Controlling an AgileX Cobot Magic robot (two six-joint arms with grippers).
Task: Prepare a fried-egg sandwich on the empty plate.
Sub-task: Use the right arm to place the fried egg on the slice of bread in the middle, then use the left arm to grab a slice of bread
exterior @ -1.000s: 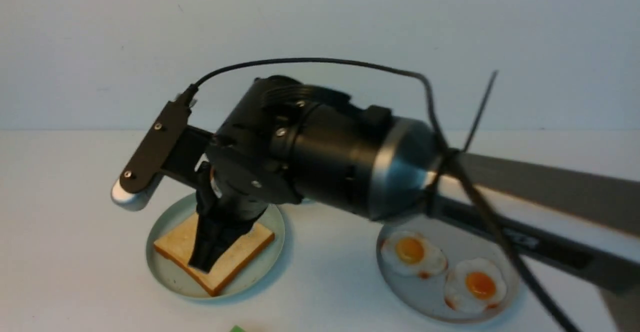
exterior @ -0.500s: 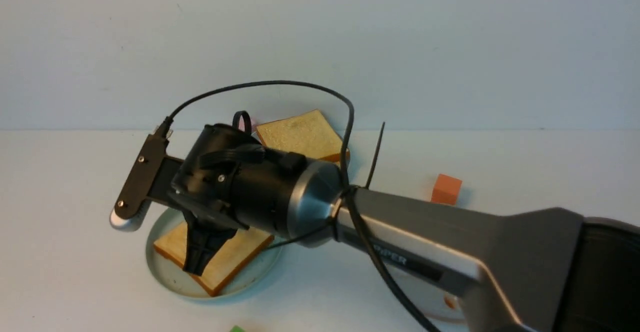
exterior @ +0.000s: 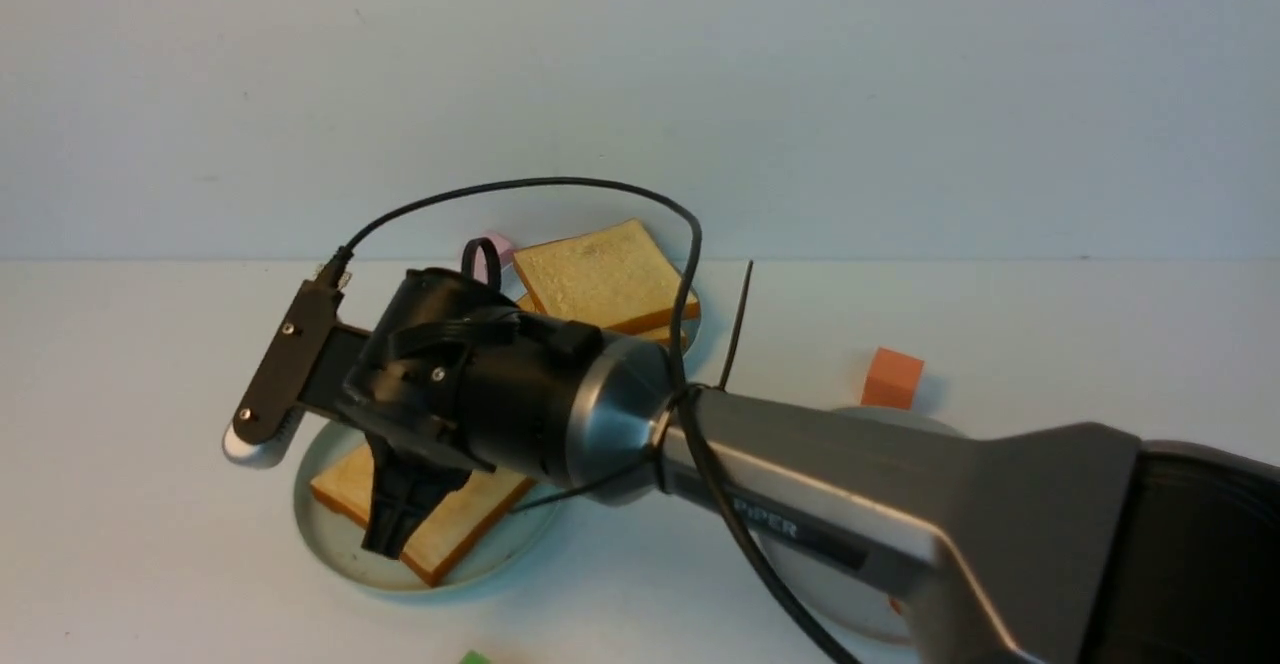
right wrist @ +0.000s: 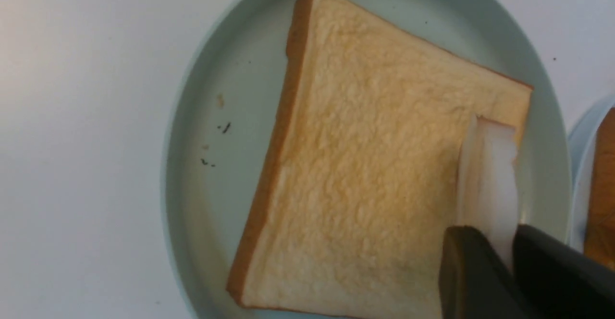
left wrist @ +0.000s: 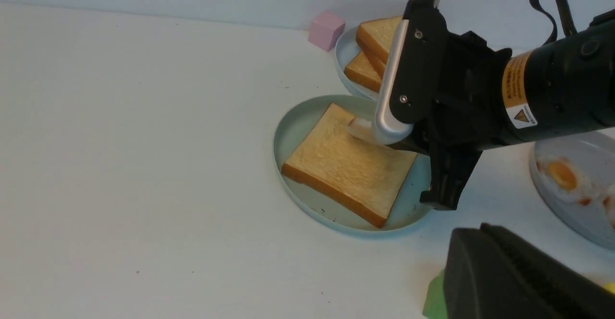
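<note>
My right gripper (right wrist: 502,249) pinches the white toy fried egg (right wrist: 490,179) on edge above the square golden-brown toast slice (right wrist: 379,165), on the round pale-green plate (right wrist: 211,213) at left. I should centre it, lower until it touches, then part my fingers gently so it flops flat. My left gripper (left wrist: 480,235) is closed, holding nothing.

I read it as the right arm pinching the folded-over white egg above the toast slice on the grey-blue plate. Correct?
Wrong plate: the toast slice under the egg lies on the pale mint-green plate, as the right wrist view shows.
</note>
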